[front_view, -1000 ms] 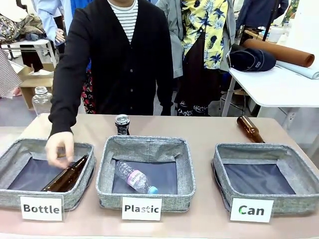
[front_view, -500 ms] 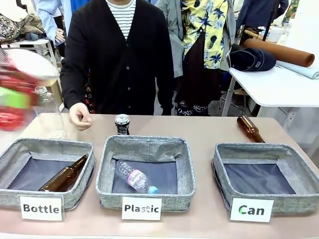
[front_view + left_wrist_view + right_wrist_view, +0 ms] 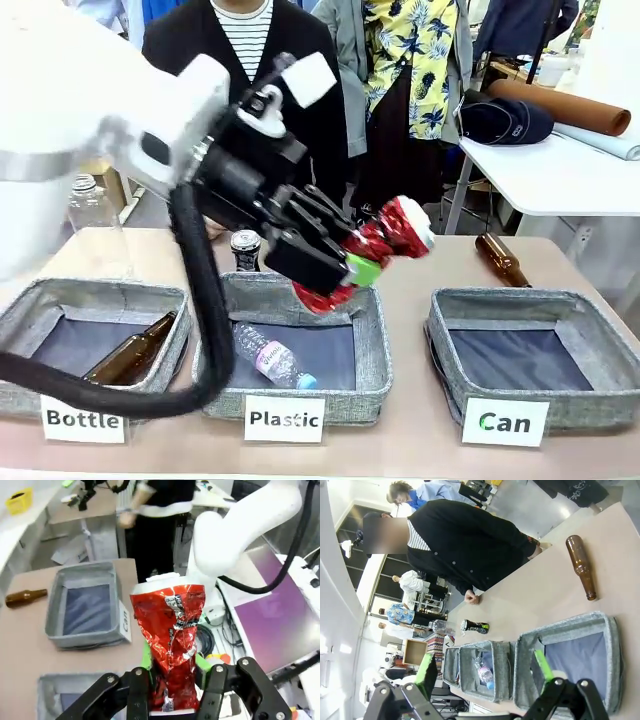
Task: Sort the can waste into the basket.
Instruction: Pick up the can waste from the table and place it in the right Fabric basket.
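Red crushed metal is clamped between the green pads of the left gripper (image 3: 356,270). The red can (image 3: 390,235) is held clear of the table (image 3: 580,262) and tilted, with its silver end turned toward the robot's right. From the front it is seen over the far right corner of the middle bin (image 3: 215,330), labelled "Plastic". It is short of the Can basket (image 3: 520,299), which stands at the right end of the row with its dark lining bare.

In the left wrist view the crumpled body is seen rising from between the two black fingers (image 3: 212,690), which are drawn in against its sides. The grey basket is seen up and to the left there, well apart from the load, with its white label (image 3: 124,621) on the nearer wall.

The dark can (image 3: 245,250) is stood upright on the table just behind the middle bin. A clear plastic bottle (image 3: 272,358) is laid inside that bin. A brown glass bottle (image 3: 130,352) is leaned against the right wall of the left bin (image 3: 25,300), marked "Bottle". A second brown bottle (image 3: 500,258) is laid on the table beyond the Can basket.

The right gripper (image 3: 482,660) is seen spread wide, with nothing between its green pads. A person (image 3: 465,545) in a black cardigan is stood at the far side, one hand (image 3: 471,598) closed and rested at the table's edge.
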Controlling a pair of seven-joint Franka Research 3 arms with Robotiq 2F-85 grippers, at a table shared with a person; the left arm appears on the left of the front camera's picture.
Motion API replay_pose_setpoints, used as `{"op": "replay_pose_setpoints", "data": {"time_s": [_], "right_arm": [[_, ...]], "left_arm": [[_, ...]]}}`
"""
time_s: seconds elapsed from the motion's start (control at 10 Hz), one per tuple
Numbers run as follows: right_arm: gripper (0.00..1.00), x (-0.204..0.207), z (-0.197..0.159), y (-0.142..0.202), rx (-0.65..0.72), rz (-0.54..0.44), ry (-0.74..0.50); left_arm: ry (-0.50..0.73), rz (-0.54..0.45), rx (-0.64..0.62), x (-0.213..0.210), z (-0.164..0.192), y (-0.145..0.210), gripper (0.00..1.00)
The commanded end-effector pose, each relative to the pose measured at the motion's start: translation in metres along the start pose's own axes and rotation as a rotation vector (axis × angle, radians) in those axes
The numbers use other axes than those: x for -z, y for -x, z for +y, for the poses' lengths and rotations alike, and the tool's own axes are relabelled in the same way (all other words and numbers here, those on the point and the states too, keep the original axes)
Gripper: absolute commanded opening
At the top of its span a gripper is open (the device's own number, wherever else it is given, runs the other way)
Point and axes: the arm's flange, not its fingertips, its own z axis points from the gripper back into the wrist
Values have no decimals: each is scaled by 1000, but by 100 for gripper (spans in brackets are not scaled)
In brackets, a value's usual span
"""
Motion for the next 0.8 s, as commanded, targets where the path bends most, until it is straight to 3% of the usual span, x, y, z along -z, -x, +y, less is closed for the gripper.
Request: {"op": "replay_pose_setpoints", "data": {"time_s": [0.0,0.3,0.4,0.5,0.7], "right_arm": [[100,1,-1,-2,-25,-15,-26],[100,0,0,0,0,0,0],[100,9,4,5,-3,130,77],[100,-7,0,11,15,200,173],[100,-69,-10,32,3,254,286]], "left_arm": [[4,-36,-9,-49,-22,9,26],[0,-38,-1,-47,-11,6,26],[-76,-37,51,-14,32,-9,26],[-48,-49,101,29,72,-26,26],[-57,-42,209,118,118,-49,26]]}}
